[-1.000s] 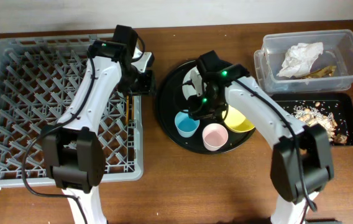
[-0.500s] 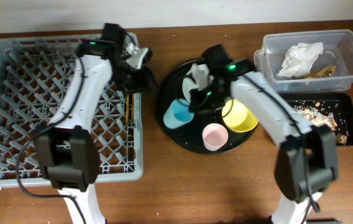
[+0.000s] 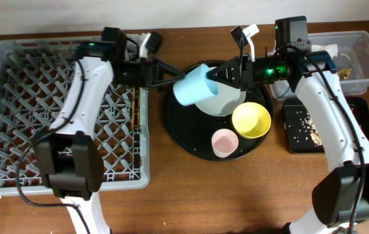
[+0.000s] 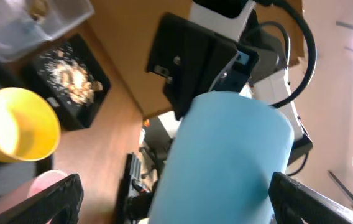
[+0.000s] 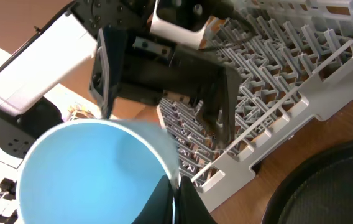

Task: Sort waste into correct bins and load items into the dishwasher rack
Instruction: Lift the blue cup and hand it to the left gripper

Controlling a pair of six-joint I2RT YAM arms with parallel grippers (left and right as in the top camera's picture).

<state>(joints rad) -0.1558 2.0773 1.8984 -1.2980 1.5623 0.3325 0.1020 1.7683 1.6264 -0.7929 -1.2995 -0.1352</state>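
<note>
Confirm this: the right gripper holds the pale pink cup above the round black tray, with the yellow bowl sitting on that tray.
Wrong cup. The right gripper holds the light blue cup above the round black tray; the pale pink cup sits on the tray beside the yellow bowl. The overhead view shows it.

The left arm (image 3: 88, 88) reached rightward, the left gripper (image 3: 166, 71) held level, jaws spread wide. The right arm (image 3: 330, 114) stretched leftward toward it, the right gripper (image 3: 223, 75) with jaws clamped on a tilted light blue plastic cup (image 3: 194, 86).
</note>
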